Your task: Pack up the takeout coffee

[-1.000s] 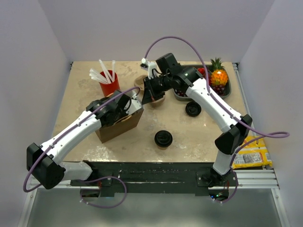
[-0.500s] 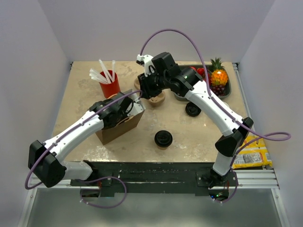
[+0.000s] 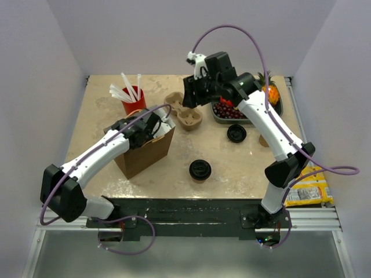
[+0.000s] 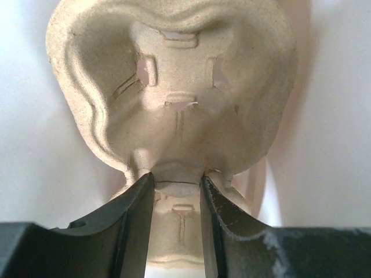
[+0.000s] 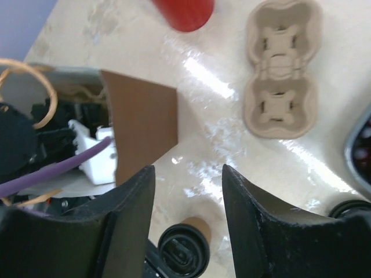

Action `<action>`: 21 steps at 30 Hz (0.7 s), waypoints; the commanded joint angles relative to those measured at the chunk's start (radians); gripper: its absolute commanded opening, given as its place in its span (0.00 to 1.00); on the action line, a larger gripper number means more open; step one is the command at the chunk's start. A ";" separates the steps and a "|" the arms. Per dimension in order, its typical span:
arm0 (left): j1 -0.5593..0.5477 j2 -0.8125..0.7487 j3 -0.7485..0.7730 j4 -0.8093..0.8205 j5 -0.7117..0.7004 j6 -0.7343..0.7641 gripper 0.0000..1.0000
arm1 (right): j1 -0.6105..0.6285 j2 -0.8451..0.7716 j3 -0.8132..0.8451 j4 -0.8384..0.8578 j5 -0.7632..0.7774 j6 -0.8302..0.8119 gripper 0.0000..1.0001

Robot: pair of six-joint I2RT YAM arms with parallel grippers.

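The right end effector (image 5: 186, 172) has spread its fingers wide and lifted off the pulp cup carrier (image 3: 184, 113). It has swung back toward the far right, so the carrier now lies uncovered on the bench (image 3: 232, 168). Its purple cable (image 3: 229, 26) arcs further right. The left arm has drawn its elbow in. The left end effector (image 4: 175, 178), clamped on a second carrier (image 4: 174, 98), sits slightly farther back, and the brown paper bag (image 3: 144, 155) stands taller.

The takeout coffee (image 3: 200, 169) stands on the table (image 3: 98, 119) near the brown paper bag (image 3: 142, 159), left gripper (image 3: 152, 128) at the bag's mouth
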State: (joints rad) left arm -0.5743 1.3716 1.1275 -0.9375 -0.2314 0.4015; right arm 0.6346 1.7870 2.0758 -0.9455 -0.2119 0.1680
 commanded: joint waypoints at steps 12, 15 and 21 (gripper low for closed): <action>0.175 0.006 -0.067 0.022 0.165 -0.159 0.00 | -0.049 0.018 0.014 0.079 -0.190 0.036 0.54; 0.183 -0.077 -0.138 0.106 0.158 -0.150 0.00 | -0.047 0.017 0.007 0.083 -0.190 0.036 0.54; 0.183 -0.108 -0.152 0.174 0.179 -0.167 0.03 | -0.049 -0.003 -0.009 0.086 -0.181 0.030 0.54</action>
State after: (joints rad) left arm -0.3950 1.2900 0.9668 -0.8360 -0.0895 0.2714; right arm 0.5880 1.8130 2.0758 -0.8970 -0.3832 0.1940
